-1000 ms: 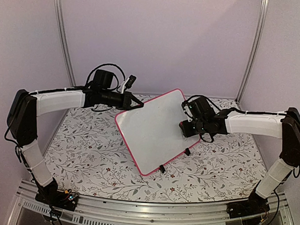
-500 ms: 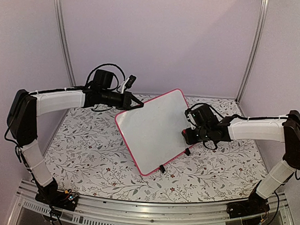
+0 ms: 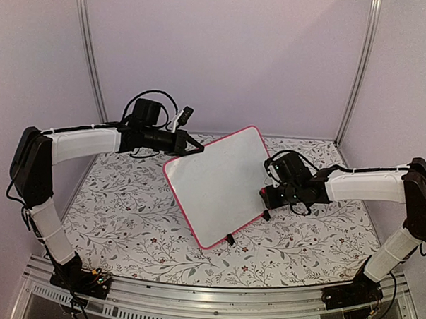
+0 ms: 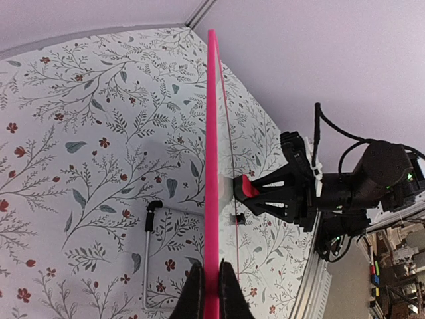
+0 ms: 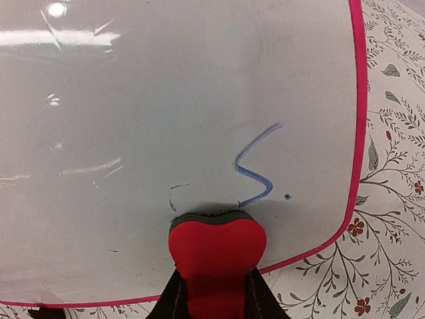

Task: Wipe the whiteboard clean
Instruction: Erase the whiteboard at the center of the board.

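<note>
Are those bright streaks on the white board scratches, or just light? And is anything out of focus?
Right wrist view: the streaks on the whiteboard look like lamp glare, brightest top left; the red eraser casts a small shadow at its edge. Left wrist view: the left end effector at the bottom is blurred. Top view: even, soft light.
</note>
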`<act>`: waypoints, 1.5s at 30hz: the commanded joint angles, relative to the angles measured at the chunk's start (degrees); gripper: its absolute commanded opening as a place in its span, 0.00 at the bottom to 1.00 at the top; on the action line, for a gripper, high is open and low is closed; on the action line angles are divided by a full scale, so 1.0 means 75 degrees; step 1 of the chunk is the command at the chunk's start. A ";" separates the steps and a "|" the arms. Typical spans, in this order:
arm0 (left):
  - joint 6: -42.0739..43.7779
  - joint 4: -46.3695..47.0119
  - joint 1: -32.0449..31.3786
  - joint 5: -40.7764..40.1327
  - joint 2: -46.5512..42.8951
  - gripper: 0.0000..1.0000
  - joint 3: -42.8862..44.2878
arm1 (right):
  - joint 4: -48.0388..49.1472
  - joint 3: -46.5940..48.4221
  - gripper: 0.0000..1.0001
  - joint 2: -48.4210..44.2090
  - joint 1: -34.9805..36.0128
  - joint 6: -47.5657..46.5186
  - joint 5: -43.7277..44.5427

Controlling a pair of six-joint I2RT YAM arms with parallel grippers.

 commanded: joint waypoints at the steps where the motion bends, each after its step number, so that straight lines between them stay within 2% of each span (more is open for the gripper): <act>1: 0.0250 -0.0163 -0.0245 -0.0338 0.0237 0.00 -0.0030 | -0.0301 -0.0295 0.00 -0.0118 0.0059 0.0151 -0.0150; 8: 0.0249 -0.0158 -0.0249 -0.0329 0.0249 0.00 -0.0027 | -0.0468 -0.0366 0.00 -0.0287 0.0160 0.0194 0.0040; 16: 0.0248 -0.0163 -0.0256 -0.0348 0.0249 0.00 -0.0033 | -0.0555 0.0511 0.00 -0.0628 0.0154 -0.0007 0.0577; 25: 0.0267 -0.0165 -0.0260 -0.0351 0.0214 0.00 -0.0022 | -0.0519 0.1307 0.00 0.0263 0.0160 -0.0255 0.0594; 33: 0.0254 -0.0171 -0.0242 -0.0323 0.0237 0.00 -0.0013 | -0.0509 0.0848 0.00 0.0569 0.0163 -0.0183 0.0151; 45: 0.0254 -0.0164 -0.0245 -0.0346 0.0249 0.00 -0.0022 | -0.0722 0.0069 0.00 0.0387 0.0297 -0.0098 0.0042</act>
